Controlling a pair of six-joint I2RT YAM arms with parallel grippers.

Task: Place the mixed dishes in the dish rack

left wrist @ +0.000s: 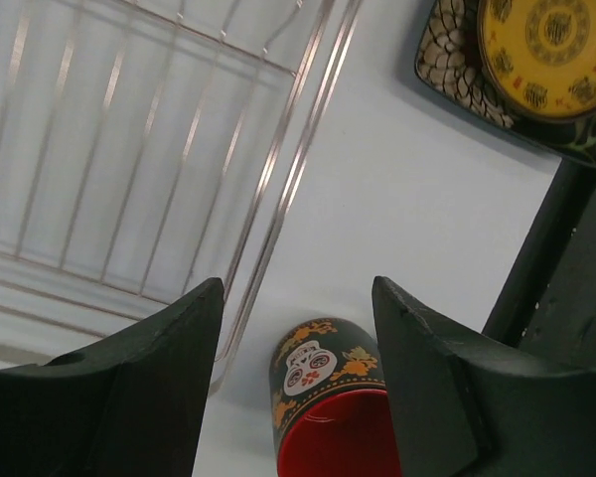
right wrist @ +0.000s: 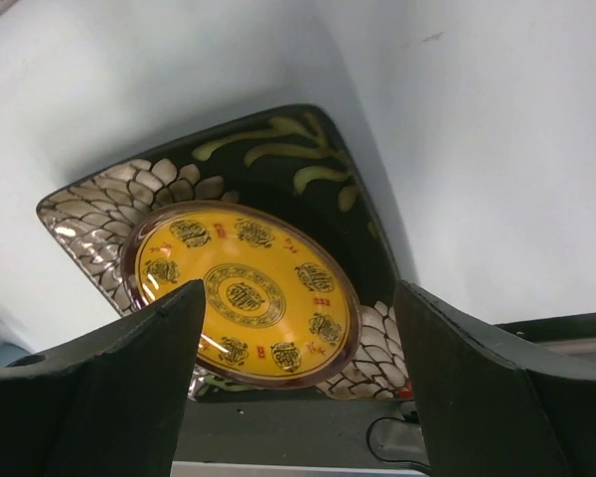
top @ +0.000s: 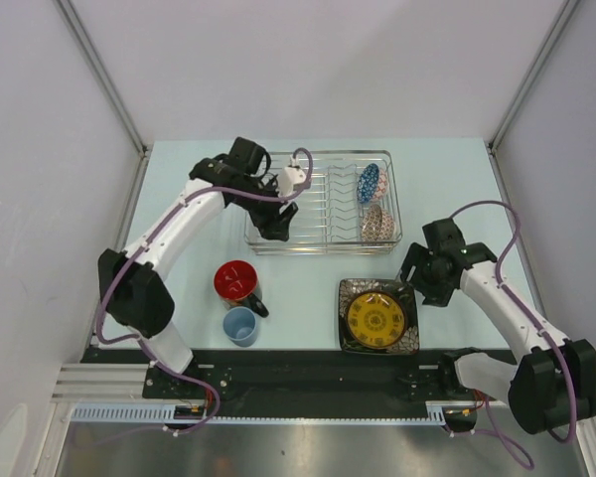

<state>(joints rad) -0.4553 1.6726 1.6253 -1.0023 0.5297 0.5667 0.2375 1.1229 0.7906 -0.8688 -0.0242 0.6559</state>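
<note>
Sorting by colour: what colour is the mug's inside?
Red; the mug shows best in the top external view.

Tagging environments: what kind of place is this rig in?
Probably a lab test cell, not a kitchen: white panel walls on aluminium frame posts, and a pale-blue table carrying a wire dish rack.

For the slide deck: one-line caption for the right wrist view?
Open right gripper hovers above a yellow plate stacked on a dark square plate.

White arm links (top: pixel 174 229), black joints (top: pixel 139 298), purple cables (top: pixel 490 203), dark wedge-shaped end effector fingers (left wrist: pixel 129 397)
</note>
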